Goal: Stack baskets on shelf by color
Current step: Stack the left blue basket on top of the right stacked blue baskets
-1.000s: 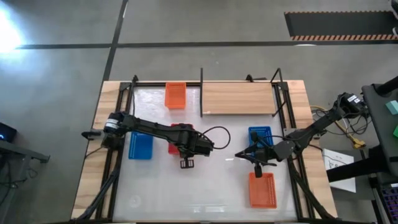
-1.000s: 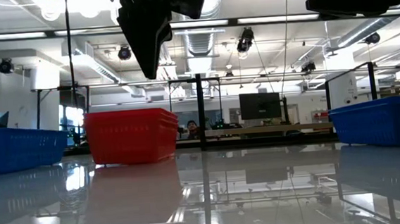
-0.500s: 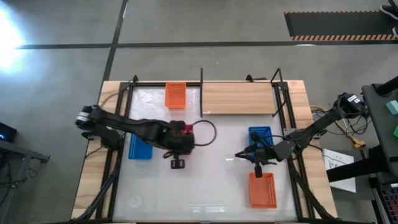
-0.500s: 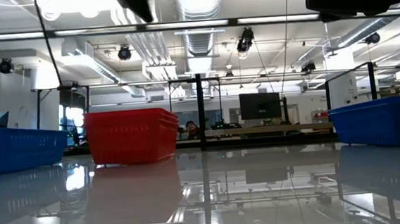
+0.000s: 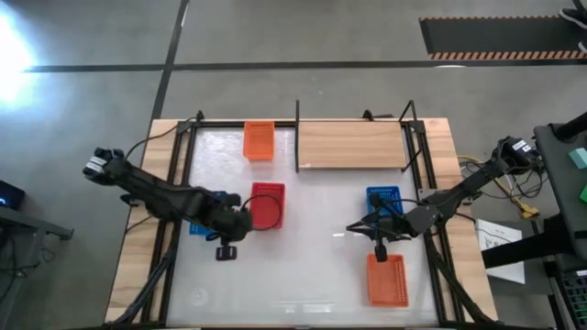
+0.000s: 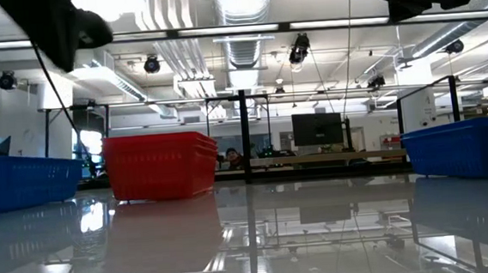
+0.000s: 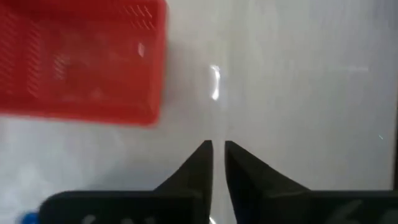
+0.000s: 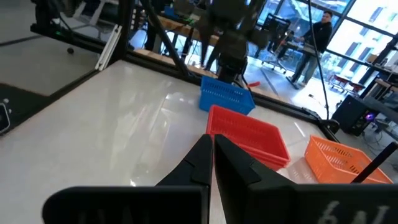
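A red basket [image 5: 267, 204] stands on the white tabletop, left of the middle; it also shows in the low view [image 6: 160, 166] and the left wrist view [image 7: 81, 59]. My left gripper [image 5: 226, 246] hangs shut and empty above the table, just near-left of the red basket; its fingertips [image 7: 217, 150] show over bare tabletop. My right gripper [image 5: 351, 229] is shut and empty above the table's right half, its fingertips [image 8: 210, 146] pointing toward the red basket [image 8: 247, 137]. The light-wood shelf [image 5: 353, 145] stands at the far edge with nothing on it.
A blue basket [image 5: 204, 220] lies partly under my left arm. An orange basket [image 5: 259, 139] stands at the far left beside the shelf. Another blue basket [image 5: 383, 200] and an orange basket [image 5: 387, 280] stand at the right, close to my right gripper. People show in the room beyond.
My left arm has swung toward the table's left edge, off from over the red basket, which now shows whole and stands where it was. My right arm has kept still.
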{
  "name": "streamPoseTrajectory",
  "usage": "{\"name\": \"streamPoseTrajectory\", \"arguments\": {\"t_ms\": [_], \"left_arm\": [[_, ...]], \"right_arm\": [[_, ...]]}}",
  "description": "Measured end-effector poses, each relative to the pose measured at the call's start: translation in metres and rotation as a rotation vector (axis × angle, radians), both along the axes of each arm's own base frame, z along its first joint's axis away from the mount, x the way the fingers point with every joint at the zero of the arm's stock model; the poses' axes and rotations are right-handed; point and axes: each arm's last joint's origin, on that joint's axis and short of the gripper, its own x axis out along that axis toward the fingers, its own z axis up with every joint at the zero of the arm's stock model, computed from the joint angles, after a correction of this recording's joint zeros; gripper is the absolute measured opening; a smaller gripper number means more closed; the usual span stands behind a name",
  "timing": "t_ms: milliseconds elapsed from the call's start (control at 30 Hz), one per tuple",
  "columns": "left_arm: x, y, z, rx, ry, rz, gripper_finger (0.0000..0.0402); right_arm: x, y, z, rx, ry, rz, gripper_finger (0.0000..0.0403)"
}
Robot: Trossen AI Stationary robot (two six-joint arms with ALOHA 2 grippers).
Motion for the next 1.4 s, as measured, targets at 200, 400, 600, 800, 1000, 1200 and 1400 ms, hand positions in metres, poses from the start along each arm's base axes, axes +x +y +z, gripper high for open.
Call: {"name": "streamPoseTrajectory", "arguments": {"t_ms": [200, 400, 600, 800, 1000, 1200, 1400], "left_arm": [[-0.014, -0.020, -0.014, -0.009, 0.109, -0.023, 0.0088], [-0.037, -0.027, -0.031, 0.074, 0.260, 0.047, 0.0137], [-0.052, -0.020, -0.063, 0.165, 0.354, 0.077, 0.0148], [-0.063, -0.011, -0.085, 0.250, 0.398, 0.102, 0.0144], [-0.069, -0.008, -0.101, 0.244, 0.421, 0.126, 0.0101], [-0.064, -0.013, -0.101, 0.152, 0.405, 0.116, 0.0015], [-0.056, -0.024, -0.090, 0.002, 0.397, 0.083, 0.0002]], "right_arm": [[0.000, 0.000, 0.000, -0.001, -0.002, -0.007, 0.0009], [0.000, 0.000, 0.000, -0.002, -0.001, -0.007, 0.0009], [0.000, 0.000, -0.001, -0.006, 0.005, -0.007, 0.0009], [0.000, 0.000, -0.001, -0.007, 0.006, -0.007, 0.0009], [0.000, 0.000, -0.001, -0.008, 0.007, -0.007, 0.0009], [0.000, 0.000, -0.001, -0.008, 0.007, -0.007, 0.0009], [0.000, 0.000, -0.001, -0.007, 0.006, -0.007, 0.0009]]}}
